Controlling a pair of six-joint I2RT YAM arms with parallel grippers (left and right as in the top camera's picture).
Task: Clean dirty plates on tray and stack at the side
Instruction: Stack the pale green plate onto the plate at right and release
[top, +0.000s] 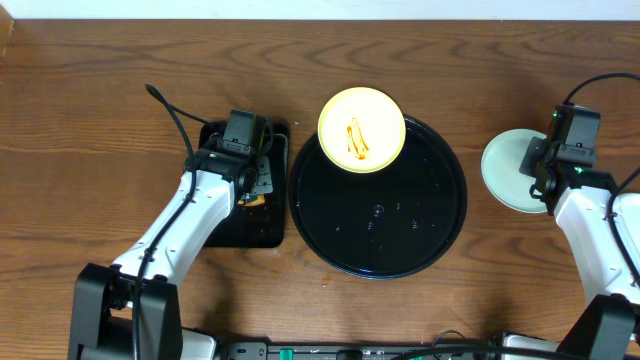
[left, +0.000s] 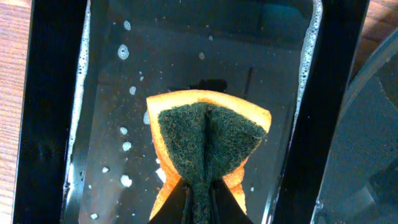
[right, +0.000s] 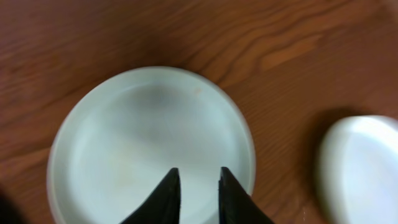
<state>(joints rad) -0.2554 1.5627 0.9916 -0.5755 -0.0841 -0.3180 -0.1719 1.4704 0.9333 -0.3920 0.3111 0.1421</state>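
A pale yellow plate (top: 361, 129) streaked with orange sauce rests on the far rim of the round black tray (top: 378, 240). To the right of the tray, a pale mint plate (top: 505, 170) lies on the wood. My right gripper (top: 538, 165) hovers over its right side. In the right wrist view the plate (right: 143, 137) looks clean, and the gripper (right: 199, 180) stands slightly open with nothing between its fingers. My left gripper (left: 200, 202) is shut on the sponge (left: 208, 140), folding it, green scouring face up, over the rectangular tray.
The small rectangular black tray (top: 225, 225) lies left of the round tray and holds soapy water (left: 124, 124). A blurred pale round shape (right: 360, 168) sits at the right edge of the right wrist view. Bare wooden table surrounds everything.
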